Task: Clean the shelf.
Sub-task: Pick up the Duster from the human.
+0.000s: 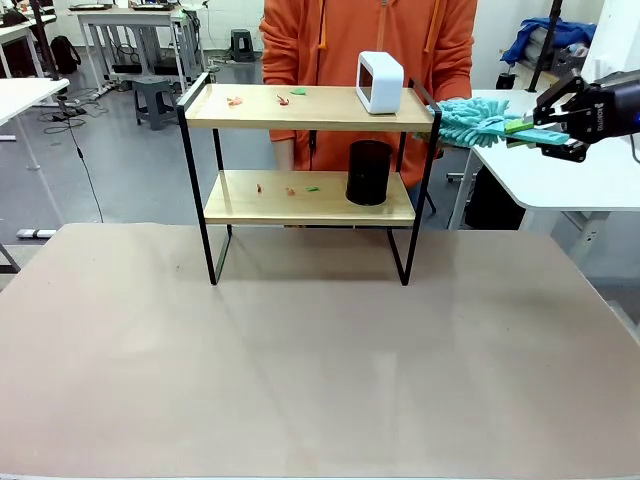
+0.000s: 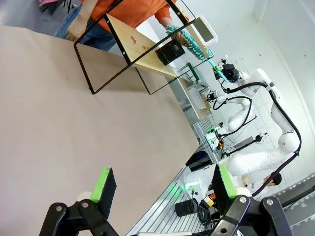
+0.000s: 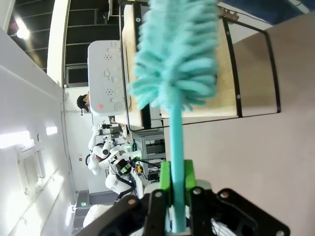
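The shelf (image 1: 300,108), two light wooden boards in a thin black frame, stands at the far middle of the table. Small red and green scraps (image 1: 285,96) lie on its top board and more scraps (image 1: 290,189) on the lower one. My right gripper (image 1: 545,132) hangs at the right of the shelf's top board, shut on the handle of a teal fluffy duster (image 1: 472,120) whose head touches the shelf's right end. In the right wrist view the duster (image 3: 177,54) rises from the shut fingers (image 3: 165,179). My left gripper (image 2: 160,184) is open above the bare table.
A white box-shaped device (image 1: 380,82) stands on the top board at the right, a black cylinder (image 1: 368,172) on the lower board. A person in an orange top (image 1: 370,40) stands behind the shelf. A white side table (image 1: 560,180) is at the right.
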Motion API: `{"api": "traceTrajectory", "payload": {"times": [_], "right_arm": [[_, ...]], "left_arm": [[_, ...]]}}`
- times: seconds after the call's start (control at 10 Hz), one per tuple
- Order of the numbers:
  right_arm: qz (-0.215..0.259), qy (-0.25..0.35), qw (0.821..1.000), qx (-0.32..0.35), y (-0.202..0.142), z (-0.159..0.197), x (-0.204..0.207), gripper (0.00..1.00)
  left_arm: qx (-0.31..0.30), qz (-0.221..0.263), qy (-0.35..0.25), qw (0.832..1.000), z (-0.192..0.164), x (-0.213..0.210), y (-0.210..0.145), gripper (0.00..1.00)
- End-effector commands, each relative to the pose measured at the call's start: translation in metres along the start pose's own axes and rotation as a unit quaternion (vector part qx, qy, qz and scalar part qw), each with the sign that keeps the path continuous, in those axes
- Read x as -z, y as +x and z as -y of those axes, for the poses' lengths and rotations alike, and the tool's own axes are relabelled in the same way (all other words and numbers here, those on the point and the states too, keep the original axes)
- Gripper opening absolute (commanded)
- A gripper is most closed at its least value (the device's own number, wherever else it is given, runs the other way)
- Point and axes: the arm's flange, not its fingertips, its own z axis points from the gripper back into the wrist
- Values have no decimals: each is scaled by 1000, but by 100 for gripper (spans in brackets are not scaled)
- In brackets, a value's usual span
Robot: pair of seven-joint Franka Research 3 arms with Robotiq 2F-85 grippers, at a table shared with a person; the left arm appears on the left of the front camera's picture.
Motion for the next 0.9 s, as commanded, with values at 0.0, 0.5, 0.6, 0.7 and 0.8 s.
{"api": "traceTrajectory", "payload": {"times": [0.0,0.5,0.6,0.7,0.8], "right_arm": [[3,-10,1000,8,1,0,1,0],[7,54,997,-49,-56,14,-79,0],[-12,73,995,-67,-89,25,-116,0],[-21,76,993,-91,-124,38,-151,0],[-22,66,992,-102,-160,54,-178,0]], "left_arm": [[12,7,-7,1000,2,1,0,100],[12,7,-7,1000,2,1,0,100],[12,7,-7,1000,2,1,0,100],[12,7,-7,1000,2,1,0,100],[12,7,-7,1000,2,1,0,100]]}}
